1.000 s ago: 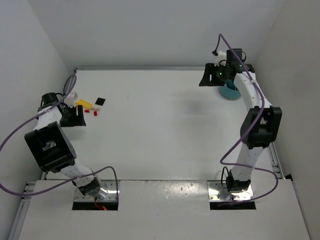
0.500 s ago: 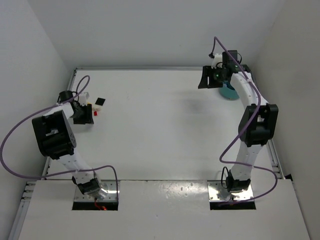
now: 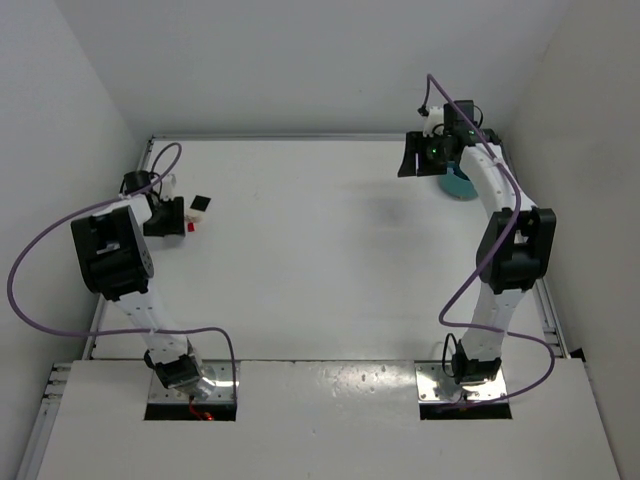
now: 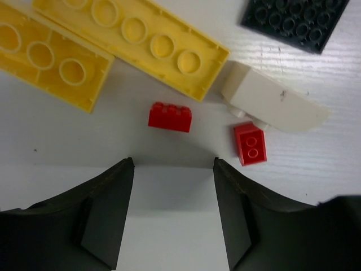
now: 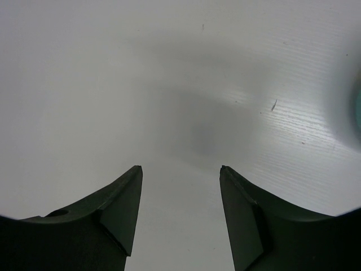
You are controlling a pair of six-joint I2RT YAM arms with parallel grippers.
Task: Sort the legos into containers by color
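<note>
The legos are lying in a loose cluster at the far left of the counter, directly ahead of the left tool.

Left wrist view: two yellow plates are lying side by side, their ringed faces turned up. A black plate is sitting at the upper right. A cream sloped piece is resting with one end against the corner of the longer yellow plate. A three-stud red brick is lying just below the yellow plates, apart from them. A two-stud red brick is sitting just under the cream piece; whether the two are touching cannot be told. The left tool is hovering with its jaws spread wide and nothing between them, and the three-stud red brick is sitting just beyond the gap.

The teal tub is standing at the far right of the counter, well apart from the legos and partly hidden by the right arm. Its compartments cannot be made out.

Right wrist view: the right tool is also hanging with its jaws apart, gripping nothing and facing bare counter. Only a teal sliver of the tub is showing at the right edge.
</note>
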